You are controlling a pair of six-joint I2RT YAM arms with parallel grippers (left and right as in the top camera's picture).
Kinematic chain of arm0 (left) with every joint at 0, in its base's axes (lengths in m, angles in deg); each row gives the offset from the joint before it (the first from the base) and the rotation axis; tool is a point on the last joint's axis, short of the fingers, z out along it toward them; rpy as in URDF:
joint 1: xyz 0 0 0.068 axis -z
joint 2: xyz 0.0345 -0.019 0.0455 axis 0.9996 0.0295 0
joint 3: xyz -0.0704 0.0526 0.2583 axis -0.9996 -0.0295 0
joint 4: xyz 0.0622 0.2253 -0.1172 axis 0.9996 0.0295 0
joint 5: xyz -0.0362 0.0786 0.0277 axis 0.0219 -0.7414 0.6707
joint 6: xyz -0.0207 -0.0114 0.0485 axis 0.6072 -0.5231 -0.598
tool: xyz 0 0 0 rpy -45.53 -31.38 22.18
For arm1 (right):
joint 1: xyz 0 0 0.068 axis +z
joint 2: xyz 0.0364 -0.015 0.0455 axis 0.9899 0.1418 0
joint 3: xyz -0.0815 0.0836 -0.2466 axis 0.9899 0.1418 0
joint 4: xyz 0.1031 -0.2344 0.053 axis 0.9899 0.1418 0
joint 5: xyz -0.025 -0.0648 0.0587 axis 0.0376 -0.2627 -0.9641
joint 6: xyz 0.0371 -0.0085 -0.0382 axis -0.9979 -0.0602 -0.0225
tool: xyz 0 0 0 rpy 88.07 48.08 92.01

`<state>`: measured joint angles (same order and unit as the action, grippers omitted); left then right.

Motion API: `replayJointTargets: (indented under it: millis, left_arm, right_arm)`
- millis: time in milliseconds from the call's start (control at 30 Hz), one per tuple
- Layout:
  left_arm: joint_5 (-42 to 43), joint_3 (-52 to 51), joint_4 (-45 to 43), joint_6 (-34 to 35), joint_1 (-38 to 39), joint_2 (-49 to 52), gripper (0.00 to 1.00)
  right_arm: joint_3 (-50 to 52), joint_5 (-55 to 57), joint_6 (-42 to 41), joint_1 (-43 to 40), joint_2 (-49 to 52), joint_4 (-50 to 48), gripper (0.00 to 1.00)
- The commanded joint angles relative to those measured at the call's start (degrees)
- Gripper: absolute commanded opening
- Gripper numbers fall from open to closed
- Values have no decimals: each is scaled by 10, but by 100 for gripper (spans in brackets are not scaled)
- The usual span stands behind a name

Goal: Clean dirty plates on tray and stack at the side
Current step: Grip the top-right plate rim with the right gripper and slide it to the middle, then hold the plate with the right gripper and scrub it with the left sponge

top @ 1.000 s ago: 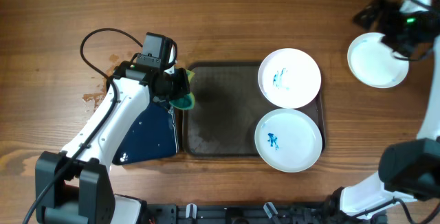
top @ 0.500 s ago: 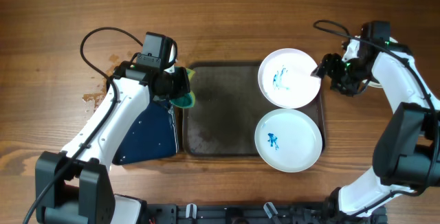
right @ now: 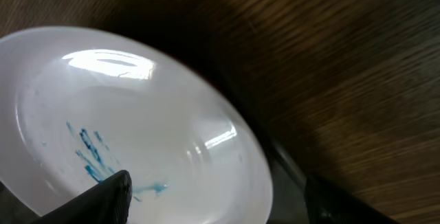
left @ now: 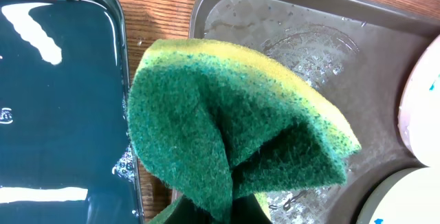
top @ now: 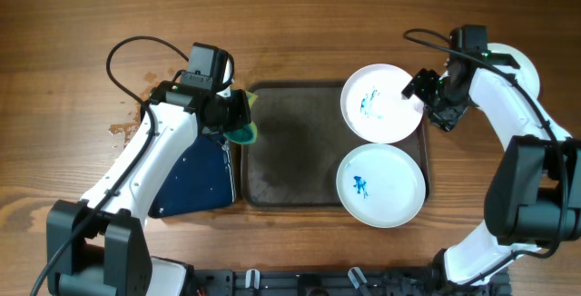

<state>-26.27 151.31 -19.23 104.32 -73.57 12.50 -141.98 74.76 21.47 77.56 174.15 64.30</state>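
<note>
1. Overhead: upper plate [top: 381,103] and lower plate [top: 381,185], both blue-smeared, lie on the tray [top: 290,151]. The left tool [top: 238,119] pinches a sponge [top: 243,133].
2. Left wrist: the sponge is folded and soft, above the wet tray.
3. Right wrist: the right tool [right: 227,203] is spread either side of the upper plate's rim. The plate looks stiff, glossy, probably slippery and breakable, so grip the raised edge.

Far plate [top: 382,103] and near plate [top: 380,185], both blue-smeared, sit at right end of tray [top: 290,151].

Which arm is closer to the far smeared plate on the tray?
Right. The right gripper is at the far plate's right rim; the left gripper holds the sponge at the tray's left edge, across the tray.
</note>
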Motion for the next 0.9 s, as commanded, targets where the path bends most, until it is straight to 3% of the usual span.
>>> replayJointTargets:
  millis: [0,333,367,400,433,600,733,867]
  left_arm:
    - [9,7,-2,-16,4,4,4]
    - [9,7,3,-16,4,4,4]
    - [9,7,3,-16,4,4,4]
    - [9,7,3,-16,4,4,4]
    - [9,7,3,-16,4,4,4]
    - [9,7,2,-16,4,4,4]
    - [21,7,-4,-18,15,4,4]
    - [44,7,-17,-17,51,4,4]
  right_arm:
    - [5,18,34,3,16,-3,64]
    - [5,18,12,26,70,-38,61]
    - [5,18,13,26,70,-42,47]
    - [5,19,12,26,70,-45,19]
    - [5,18,12,26,70,-48,5]
    - [5,14,89,38,70,-73,5]
    - [5,-13,225,133,70,-127,5]
    - [5,-12,207,201,70,-141,5]
